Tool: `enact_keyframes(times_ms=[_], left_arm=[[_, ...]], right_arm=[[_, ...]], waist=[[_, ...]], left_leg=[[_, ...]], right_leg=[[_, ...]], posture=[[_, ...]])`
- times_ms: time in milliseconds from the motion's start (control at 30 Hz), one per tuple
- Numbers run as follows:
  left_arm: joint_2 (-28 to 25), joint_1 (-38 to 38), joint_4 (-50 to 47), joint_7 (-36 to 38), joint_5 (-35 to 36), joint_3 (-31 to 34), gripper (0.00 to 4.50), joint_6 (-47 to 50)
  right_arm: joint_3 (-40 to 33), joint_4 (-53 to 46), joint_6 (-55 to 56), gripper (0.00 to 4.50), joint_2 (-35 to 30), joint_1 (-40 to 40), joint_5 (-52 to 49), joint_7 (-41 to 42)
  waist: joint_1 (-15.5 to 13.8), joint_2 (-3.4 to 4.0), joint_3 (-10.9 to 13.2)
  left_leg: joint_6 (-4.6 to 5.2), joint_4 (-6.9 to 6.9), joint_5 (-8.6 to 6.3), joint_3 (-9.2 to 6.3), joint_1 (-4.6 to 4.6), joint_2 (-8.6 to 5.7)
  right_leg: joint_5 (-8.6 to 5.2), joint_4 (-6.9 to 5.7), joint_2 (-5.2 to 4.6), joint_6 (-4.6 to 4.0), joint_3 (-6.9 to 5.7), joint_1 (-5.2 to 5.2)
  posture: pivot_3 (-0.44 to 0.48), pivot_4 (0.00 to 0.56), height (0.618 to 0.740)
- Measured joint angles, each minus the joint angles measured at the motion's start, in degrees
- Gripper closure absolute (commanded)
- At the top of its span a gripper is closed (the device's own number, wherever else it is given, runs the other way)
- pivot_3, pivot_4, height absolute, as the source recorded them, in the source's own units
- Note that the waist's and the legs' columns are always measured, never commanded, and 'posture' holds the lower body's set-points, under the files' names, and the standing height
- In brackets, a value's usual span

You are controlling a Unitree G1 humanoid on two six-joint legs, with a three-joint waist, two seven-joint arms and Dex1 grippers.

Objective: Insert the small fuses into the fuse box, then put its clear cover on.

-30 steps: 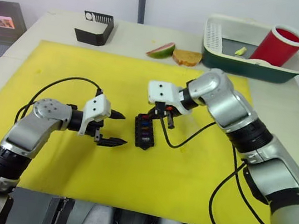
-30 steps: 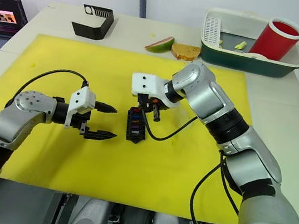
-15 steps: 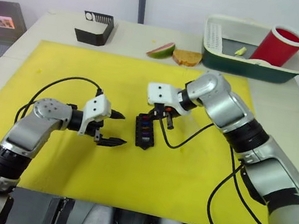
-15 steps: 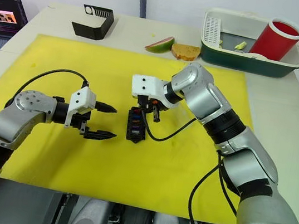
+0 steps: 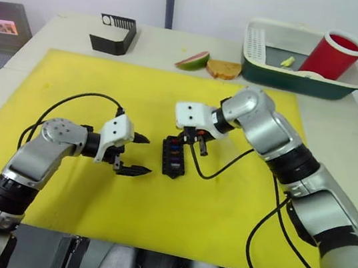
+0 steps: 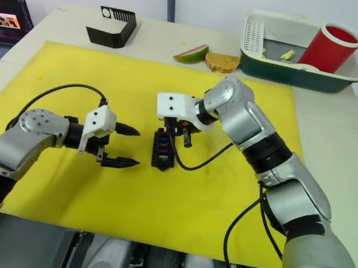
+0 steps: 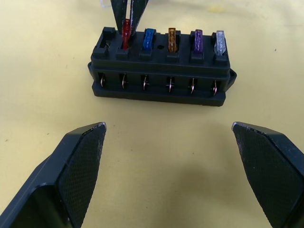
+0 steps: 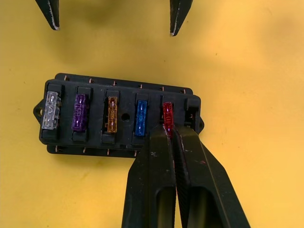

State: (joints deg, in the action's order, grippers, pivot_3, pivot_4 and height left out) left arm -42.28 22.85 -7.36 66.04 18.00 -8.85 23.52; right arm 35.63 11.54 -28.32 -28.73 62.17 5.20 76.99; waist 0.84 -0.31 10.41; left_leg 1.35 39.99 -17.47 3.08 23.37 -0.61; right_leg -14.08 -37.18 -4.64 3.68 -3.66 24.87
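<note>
The right gripper (image 8: 170,135) pinched the red blade fuse (image 8: 167,114) at its slot in the black fuse box (image 8: 121,116) on the yellow mat (image 5: 91,87); the left gripper (image 5: 139,154) waited spread nearby. Tiny, light and slick, such fuses seem best gripped by their plastic heads.

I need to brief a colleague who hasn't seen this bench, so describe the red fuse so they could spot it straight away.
On the yellow mat, find the small black fuse box between the two grippers. The red fuse stands in its row of slots next to the one empty end slot, pinched by the right gripper; its neighbours are blue, amber, purple and clear.
</note>
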Motion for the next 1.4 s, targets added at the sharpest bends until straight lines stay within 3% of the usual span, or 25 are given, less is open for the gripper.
enact_keyframes(times_ms=[1200, 1367, 1400], left_arm=[[1.2, 0.01, 0.13, -0.16, -0.58, -0.01, 0.03, -0.14], [1.2, 0.02, 0.25, -0.07, -0.74, -0.01, 0.0, -0.14], [1.2, 0.02, 0.29, -0.05, -0.82, -0.01, 0.0, -0.14]], right_arm=[[-1.59, -2.69, -5.95, 4.5, 1.75, -0.96, 3.0, 0.51], [-2.13, -2.92, -5.99, 2.61, 1.61, -1.22, 3.02, 0.4], [-2.37, -2.93, -6.08, 2.61, 1.62, -1.22, 3.01, 0.39]], waist=[[0.11, 0.01, -0.09], [0.1, 0.01, -0.08], [0.1, 0.02, -0.08]], left_leg=[[-0.01, -0.01, 0.0, -0.01, -0.08, 0.0], [-0.02, 0.0, 0.0, -0.01, -0.07, 0.0], [-0.02, -0.01, 0.0, -0.01, -0.07, 0.0]], right_leg=[[0.0, -0.01, 0.0, 0.0, 0.0, -0.08], [0.0, -0.01, 0.0, 0.0, 0.0, -0.07], [0.0, -0.01, 0.0, 0.0, 0.0, -0.07]], posture=[[0.0, 0.15, 0.74], [0.0, 0.15, 0.74], [0.0, 0.15, 0.74]])
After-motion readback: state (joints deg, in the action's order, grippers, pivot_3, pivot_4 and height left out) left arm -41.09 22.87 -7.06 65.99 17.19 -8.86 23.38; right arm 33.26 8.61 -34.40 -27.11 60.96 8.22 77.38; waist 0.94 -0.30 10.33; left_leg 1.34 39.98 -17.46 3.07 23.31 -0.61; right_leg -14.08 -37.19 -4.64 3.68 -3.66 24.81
